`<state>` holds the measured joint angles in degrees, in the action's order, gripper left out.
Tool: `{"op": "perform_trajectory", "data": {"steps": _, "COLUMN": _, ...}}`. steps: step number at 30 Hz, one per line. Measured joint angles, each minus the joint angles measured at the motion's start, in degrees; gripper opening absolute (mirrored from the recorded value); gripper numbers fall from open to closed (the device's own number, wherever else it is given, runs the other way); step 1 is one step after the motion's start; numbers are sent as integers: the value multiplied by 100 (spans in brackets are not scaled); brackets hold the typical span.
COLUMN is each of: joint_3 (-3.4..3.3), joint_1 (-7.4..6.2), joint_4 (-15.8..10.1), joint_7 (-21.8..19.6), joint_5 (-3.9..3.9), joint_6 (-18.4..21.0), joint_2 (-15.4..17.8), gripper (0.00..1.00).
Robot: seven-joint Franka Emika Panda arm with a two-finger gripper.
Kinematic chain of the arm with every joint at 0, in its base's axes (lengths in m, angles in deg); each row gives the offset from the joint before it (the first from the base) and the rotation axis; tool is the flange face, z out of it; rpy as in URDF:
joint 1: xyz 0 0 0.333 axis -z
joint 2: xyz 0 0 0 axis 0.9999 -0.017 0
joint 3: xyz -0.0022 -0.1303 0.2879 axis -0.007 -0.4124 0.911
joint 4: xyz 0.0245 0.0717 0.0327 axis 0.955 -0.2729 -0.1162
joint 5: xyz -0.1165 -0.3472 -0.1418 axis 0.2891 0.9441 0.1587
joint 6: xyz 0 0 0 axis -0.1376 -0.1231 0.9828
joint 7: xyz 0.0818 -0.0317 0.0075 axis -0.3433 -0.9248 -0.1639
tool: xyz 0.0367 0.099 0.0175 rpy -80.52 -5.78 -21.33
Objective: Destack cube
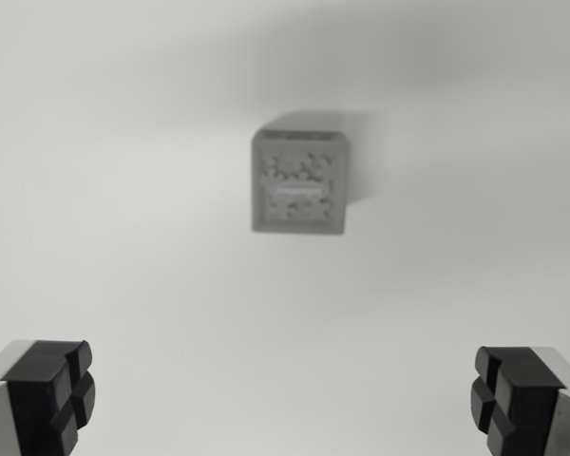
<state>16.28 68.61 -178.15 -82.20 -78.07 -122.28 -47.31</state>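
Below the wrist cam, centre-upper frame: grey cube [299, 182], blurred, patterned top face, sitting on the plain white surface [123, 190]. Can't tell if it's one cube or a stack. Gripper [283, 399] jaws spread wide, nothing held, black pads [62, 391] in the bottom corners, well apart from the cube.

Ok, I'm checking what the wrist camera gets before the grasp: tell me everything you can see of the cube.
The cube is grey, blurred, with a mottled pattern and a pale strip on its top face. It sits square on the white surface, above centre of the wrist view, casting a shadow to its right. Nothing touches it. Whether it is a stack cannot be told.
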Motion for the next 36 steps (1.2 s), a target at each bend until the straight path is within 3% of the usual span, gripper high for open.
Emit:
{"op": "perform_trajectory", "data": {"steps": 21, "joint_3": 0, "joint_1": 0, "joint_4": 437, "joint_7": 0, "joint_5": 0, "joint_6": 832, "joint_2": 396, "gripper": 100}}
{"op": "perform_trajectory", "data": {"steps": 36, "joint_3": 0, "joint_1": 0, "joint_4": 576, "joint_7": 0, "joint_5": 0, "joint_6": 1045, "joint_2": 466, "gripper": 100}}
